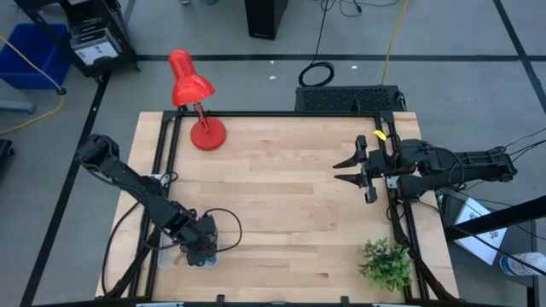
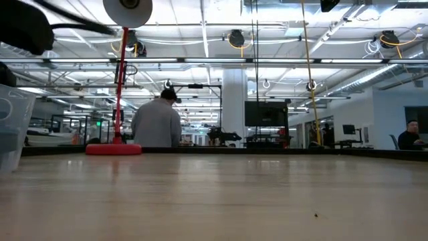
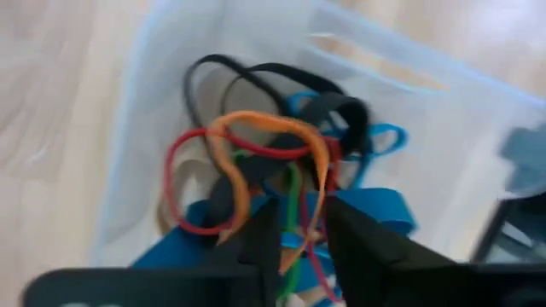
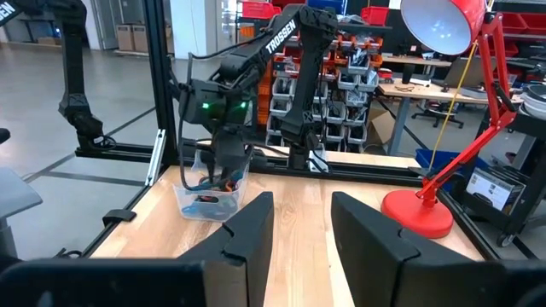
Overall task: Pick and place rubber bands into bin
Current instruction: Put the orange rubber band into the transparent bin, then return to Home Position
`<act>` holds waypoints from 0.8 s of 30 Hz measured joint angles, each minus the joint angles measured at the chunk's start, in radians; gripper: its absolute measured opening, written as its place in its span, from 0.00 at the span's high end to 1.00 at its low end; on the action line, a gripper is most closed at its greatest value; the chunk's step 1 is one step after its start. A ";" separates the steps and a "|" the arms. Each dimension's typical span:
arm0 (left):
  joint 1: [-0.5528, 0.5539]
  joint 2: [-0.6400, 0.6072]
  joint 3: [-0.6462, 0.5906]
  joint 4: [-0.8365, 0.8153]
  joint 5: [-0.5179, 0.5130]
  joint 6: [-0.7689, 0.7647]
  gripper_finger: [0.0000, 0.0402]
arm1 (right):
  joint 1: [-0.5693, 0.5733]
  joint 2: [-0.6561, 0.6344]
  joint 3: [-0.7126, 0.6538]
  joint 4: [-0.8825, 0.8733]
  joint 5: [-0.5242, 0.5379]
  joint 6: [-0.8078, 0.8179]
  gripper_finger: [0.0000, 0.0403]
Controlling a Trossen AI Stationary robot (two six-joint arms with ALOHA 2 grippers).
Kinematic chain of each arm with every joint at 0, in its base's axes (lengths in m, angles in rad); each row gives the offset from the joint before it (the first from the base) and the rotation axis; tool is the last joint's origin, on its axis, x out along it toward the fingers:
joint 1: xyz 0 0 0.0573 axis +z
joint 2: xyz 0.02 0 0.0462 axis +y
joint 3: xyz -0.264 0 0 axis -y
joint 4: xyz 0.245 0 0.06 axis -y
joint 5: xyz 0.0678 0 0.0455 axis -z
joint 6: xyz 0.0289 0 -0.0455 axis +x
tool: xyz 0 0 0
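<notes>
- The left gripper points down into the bin at the table's near-left corner; its two dark fingers stand slightly apart, with a narrow gap between them.
- Thin strands of green and orange band run up through that gap; whether the fingers pinch them or merely straddle them cannot be told.
- Just beyond the fingertips the rubber bands lie in a tangled heap on the bin's floor: a black loop on the far side, an orange one draped over a red one, with blue pieces beneath and to the side.
- The bin is a clear plastic tray, its pale wall rising around the heap; in the right wrist view the same tray sits under the left arm with the coloured bands showing through its side.
- The right gripper hovers over the table's far-right part, well apart from the bin, its fingers spread and holding nothing.
- A red desk lamp stands at the table's far-left part.
- A small green plant sits at the near-right corner.
- The wooden table between the two arms carries no loose bands that can be made out.
- Across the room in the low view, a person in a grey top stands behind the table.
</notes>
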 joint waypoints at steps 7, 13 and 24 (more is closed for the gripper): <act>0.002 -0.014 0.092 -0.050 0.054 0.122 0.58 | 0.000 0.000 0.000 0.000 0.000 0.000 0.72; 0.037 -0.098 0.204 -0.146 -0.091 0.253 0.51 | 0.000 0.000 0.000 0.000 0.000 0.000 0.72; 0.145 -0.293 0.257 -0.125 -0.248 0.641 0.50 | -0.023 0.011 -0.028 -0.008 -0.003 0.108 0.72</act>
